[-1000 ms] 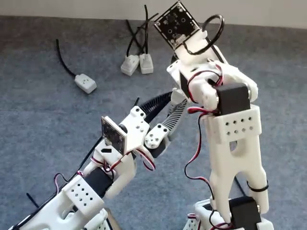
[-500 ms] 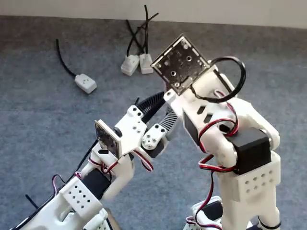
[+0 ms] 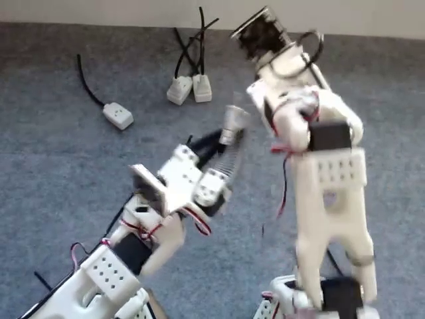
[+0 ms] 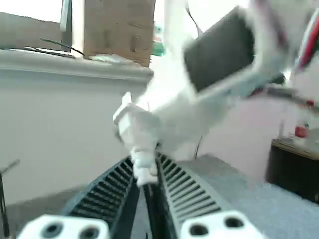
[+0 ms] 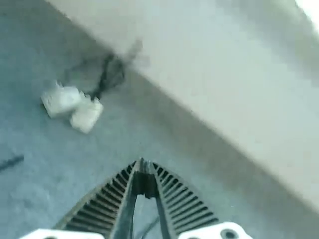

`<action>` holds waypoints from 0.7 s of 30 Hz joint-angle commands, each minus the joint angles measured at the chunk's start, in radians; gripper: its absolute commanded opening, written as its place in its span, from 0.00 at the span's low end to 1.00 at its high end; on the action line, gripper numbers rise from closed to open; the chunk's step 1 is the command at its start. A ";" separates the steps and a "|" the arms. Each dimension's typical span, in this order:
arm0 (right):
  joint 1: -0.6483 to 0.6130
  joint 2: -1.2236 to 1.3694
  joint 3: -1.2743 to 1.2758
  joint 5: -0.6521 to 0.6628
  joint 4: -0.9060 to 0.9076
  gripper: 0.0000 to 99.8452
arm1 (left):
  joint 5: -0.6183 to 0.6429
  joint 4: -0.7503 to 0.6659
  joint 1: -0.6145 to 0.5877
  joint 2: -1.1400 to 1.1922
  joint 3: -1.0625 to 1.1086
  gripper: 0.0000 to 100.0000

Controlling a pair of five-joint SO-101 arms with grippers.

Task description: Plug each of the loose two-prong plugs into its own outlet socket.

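Left wrist view: left gripper is clenched on a white plug, whose long axis runs out past the fingertips. In the high view the plug is lifted, with the paired sockets beyond it toward the far wall and the single socket well apart. Right gripper is clenched and empty.

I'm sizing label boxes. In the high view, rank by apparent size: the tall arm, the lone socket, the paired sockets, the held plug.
1. Tall arm
2. Paired sockets
3. Lone socket and held plug: alike; plug blurred and nearer the camera, so unranked.
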 commanded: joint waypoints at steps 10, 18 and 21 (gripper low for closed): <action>0.059 -0.035 -0.067 0.009 -0.018 0.01 | 0.006 -0.005 -0.041 -0.015 -0.013 0.01; 0.059 -0.145 -0.065 0.009 0.022 0.01 | 0.006 0.293 -0.068 -0.013 0.010 0.01; 0.059 -0.174 -0.065 0.009 0.047 0.01 | 0.006 0.460 -0.127 -0.013 -0.015 0.01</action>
